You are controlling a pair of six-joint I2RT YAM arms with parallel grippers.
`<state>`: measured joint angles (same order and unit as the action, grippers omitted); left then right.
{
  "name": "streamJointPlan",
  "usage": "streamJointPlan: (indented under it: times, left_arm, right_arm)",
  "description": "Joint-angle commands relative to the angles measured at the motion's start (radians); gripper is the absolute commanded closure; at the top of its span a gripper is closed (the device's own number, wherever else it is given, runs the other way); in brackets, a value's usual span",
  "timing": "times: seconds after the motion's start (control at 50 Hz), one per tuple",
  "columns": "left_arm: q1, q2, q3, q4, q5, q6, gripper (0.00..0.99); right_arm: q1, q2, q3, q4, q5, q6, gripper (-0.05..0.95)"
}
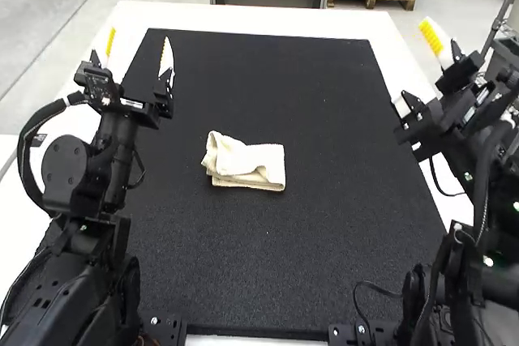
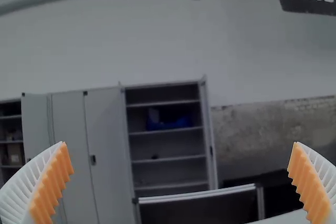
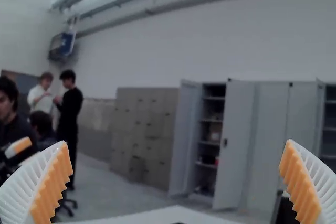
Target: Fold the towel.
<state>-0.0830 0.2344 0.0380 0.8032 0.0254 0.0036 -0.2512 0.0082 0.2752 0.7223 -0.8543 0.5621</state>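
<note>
Folded cream cloth towel (image 1: 266, 157) on flat black mat (image 1: 268, 265); left gripper (image 1: 139, 38), right gripper (image 1: 411, 62) wide; possible white label (image 1: 131, 104) on former

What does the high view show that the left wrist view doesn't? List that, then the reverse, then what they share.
High view: the towel, folded into a small bundle with its layers a little loose at the left end, lying on the black mat; and the right gripper, its fingers apart.

Left wrist view: the open cabinet, a blue thing on one of its shelves, and the pale wall above.

Both: the left gripper, its fingers wide apart with nothing held between them.
</note>
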Motion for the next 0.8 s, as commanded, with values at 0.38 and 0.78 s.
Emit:
streamJointPlan:
  times: [0.38, 0.78]
  left_arm:
    - [0.009, -0.052, -0.032, -0.021, -0.007, 0.013, 0.033]
    - [0.017, -0.219, -0.035, -0.259, 0.016, 0.022, 0.033]
  right_arm:
    - [-0.171, -0.01, -0.01, -0.057, 0.004, -0.033, -0.01]
    - [-0.306, -0.008, -0.082, 0.008, -0.123, -0.071, -0.01]
